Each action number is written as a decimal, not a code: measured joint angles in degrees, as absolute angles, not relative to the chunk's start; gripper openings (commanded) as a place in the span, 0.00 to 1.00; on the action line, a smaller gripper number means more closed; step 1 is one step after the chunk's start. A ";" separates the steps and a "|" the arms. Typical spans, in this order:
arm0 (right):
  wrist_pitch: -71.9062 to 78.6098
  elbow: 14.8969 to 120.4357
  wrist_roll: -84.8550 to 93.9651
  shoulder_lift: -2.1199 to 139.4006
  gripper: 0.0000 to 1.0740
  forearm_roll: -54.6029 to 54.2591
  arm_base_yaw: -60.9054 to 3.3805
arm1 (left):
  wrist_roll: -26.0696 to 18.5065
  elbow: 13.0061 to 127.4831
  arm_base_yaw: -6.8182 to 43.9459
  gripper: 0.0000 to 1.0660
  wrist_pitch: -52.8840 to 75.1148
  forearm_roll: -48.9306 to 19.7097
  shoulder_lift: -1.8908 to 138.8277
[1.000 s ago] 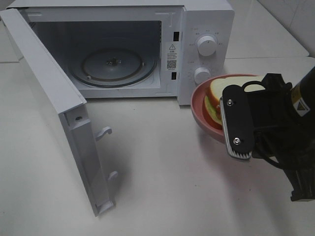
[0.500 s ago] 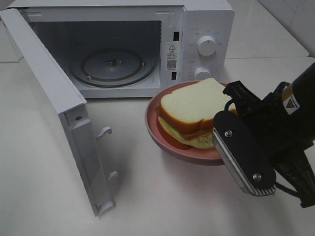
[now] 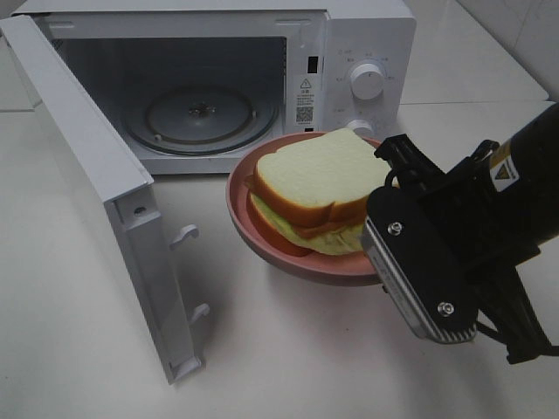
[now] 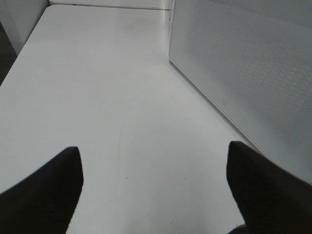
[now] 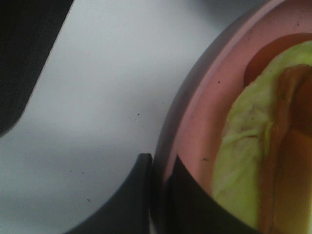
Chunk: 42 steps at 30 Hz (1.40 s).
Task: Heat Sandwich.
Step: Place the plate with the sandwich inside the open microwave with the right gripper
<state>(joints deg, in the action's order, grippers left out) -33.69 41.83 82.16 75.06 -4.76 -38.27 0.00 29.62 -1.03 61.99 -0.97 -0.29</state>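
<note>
Holding pink plate (image 3: 249, 229) by its rim with right gripper (image 5: 158, 192): jaws narrow, pinched on the rim edge on the side away from microwave (image 3: 367, 35). One black finger with silver edge across the plate's rim in the exterior view.

On that plate: sandwich (image 3: 314, 188), two white bread slices with orange-brown crust, pale yellow-green filling sticking out at the lower edge. Lying flat, top slice facing up, roughly centred on the plate. In the right wrist view, just the filling and crust edge close to the pinched rim.

Plate with sandwich just in front of the microwave, before the control panel and the right part of the opening, outside the cavity. Slightly tilted. Cannot tell whether clear of table (image 3: 306, 367) or touching it.

Microwave door (image 3: 87, 175) swung wide open at the microwave's left side, latch hooks showing on its inner edge. Inside the cavity: glass turntable (image 3: 201, 118), nothing on it. Upper knob (image 3: 367, 80) in full view on the panel; lower knob (image 3: 356, 127) partly hidden behind the sandwich.

Left gripper (image 4: 156, 195) spread wide, nothing between the fingers, above bare table next to a white dotted panel (image 4: 243, 73) by the microwave; cannot tell whether door face or side wall. Not seen in the exterior view.
</note>
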 measured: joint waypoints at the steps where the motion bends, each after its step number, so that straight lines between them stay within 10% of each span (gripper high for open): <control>1: -33.69 41.83 82.16 75.06 0.01 -4.76 -38.27 | 0.00 29.62 -1.03 0.72 61.99 -0.97 -0.29; 42: -29.74 64.46 85.20 100.27 0.00 -0.34 -41.48 | 0.00 29.62 -1.03 0.72 61.99 -0.97 -0.29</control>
<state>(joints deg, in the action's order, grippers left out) -29.74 64.46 85.20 100.27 -0.34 -41.48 0.00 29.62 -1.03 61.99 -0.97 -0.29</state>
